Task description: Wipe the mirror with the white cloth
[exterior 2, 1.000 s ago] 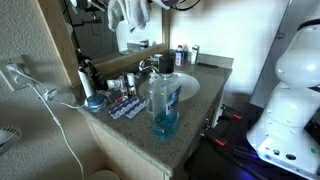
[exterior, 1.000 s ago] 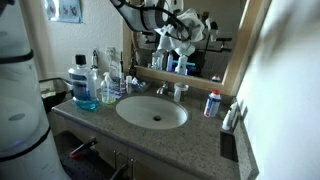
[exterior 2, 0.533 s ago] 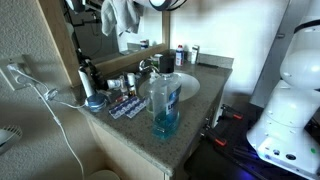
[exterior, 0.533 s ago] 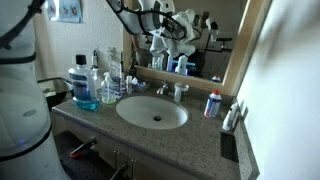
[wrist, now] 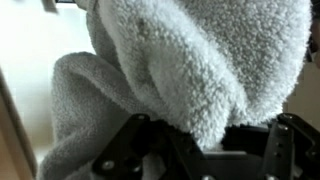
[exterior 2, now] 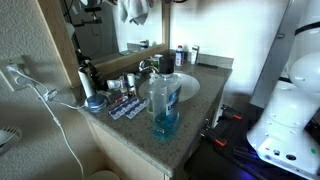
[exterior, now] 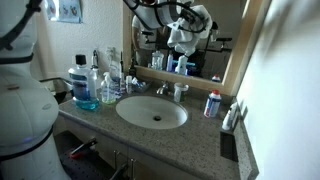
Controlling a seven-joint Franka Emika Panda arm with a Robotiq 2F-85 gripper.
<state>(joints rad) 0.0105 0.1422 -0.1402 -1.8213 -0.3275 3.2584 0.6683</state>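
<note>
OK, left to right in an exterior view: mouthwash bottle point(exterior: 83, 85) with blue liquid stands at the left end of the granite counter point(exterior: 200, 135), smaller bottles clustered just beside it. Oval sink point(exterior: 151, 111) is mid-counter, faucet point(exterior: 161, 89) behind it at the foot of the mirror point(exterior: 215, 30). Above the faucet, high on the glass, the white cloth point(exterior: 179, 36) hangs bunched off the end of the arm. It's at the mirror surface, but I can't tell actual contact from this angle. Red-and-blue can point(exterior: 212, 103) stands right of the sink. Wrist view: cloth fills nearly the whole frame, fluffy folds bulging out of the gripper point(wrist: 208, 150). Dark fingers point(wrist: 133, 150) flank the wad at the bottom edge, clamped on it.
</note>
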